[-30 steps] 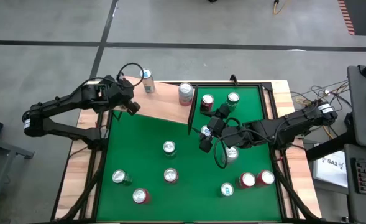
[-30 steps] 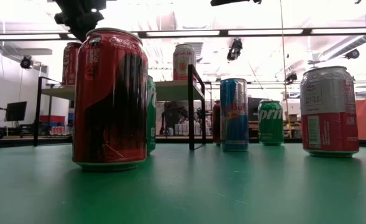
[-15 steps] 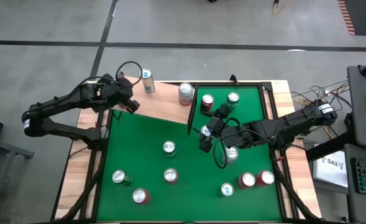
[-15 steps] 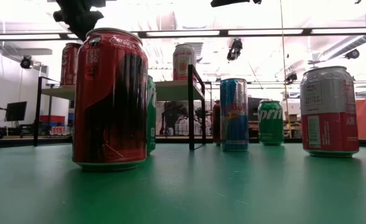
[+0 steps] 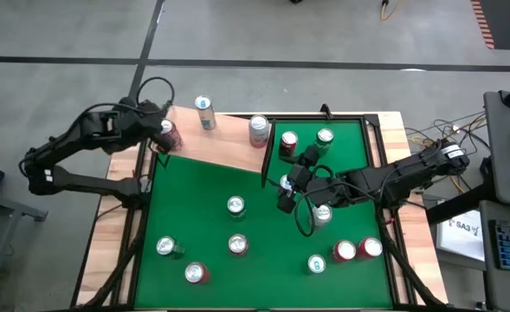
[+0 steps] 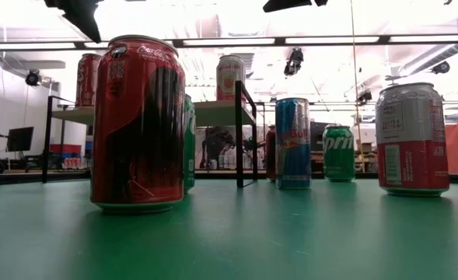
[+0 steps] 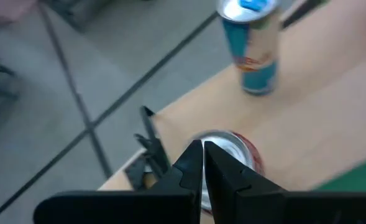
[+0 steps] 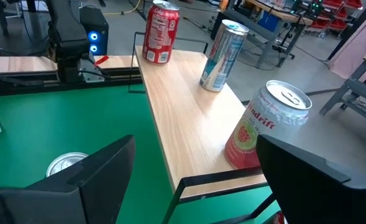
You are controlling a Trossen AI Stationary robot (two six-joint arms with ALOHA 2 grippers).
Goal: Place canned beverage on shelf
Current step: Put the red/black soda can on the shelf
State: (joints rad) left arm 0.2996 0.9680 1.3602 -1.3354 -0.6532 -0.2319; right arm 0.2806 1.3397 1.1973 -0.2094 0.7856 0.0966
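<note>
The shelf (image 5: 224, 146), a pale wood board with a dark end panel (image 5: 266, 154), stands at the table's far left. Three cans stand upright on it: a red one (image 5: 168, 134) at its left end, a blue one (image 5: 204, 113) and a pink-and-white one (image 5: 259, 130). My left gripper (image 5: 157, 121) is shut and hangs above and just left of the red can (image 7: 232, 152), touching nothing. My right gripper (image 5: 287, 186) is open in the air at mid-table and faces the shelf (image 8: 183, 118). A can top (image 8: 68, 163) shows beside one of its fingers.
Several more cans stand on the green table (image 5: 203, 208): two at the far side (image 5: 287, 143) (image 5: 324, 137), one beside my right arm (image 5: 322, 214), others toward the near edge (image 5: 237, 244) (image 5: 345, 251). In the low view a red can (image 6: 138, 120) stands close in front.
My left gripper, still shut, has drawn back from over the red can toward the table's left edge and has risen. The red can, hidden under the gripper before, now shows upright on the shelf's left end. My right arm has kept still.
</note>
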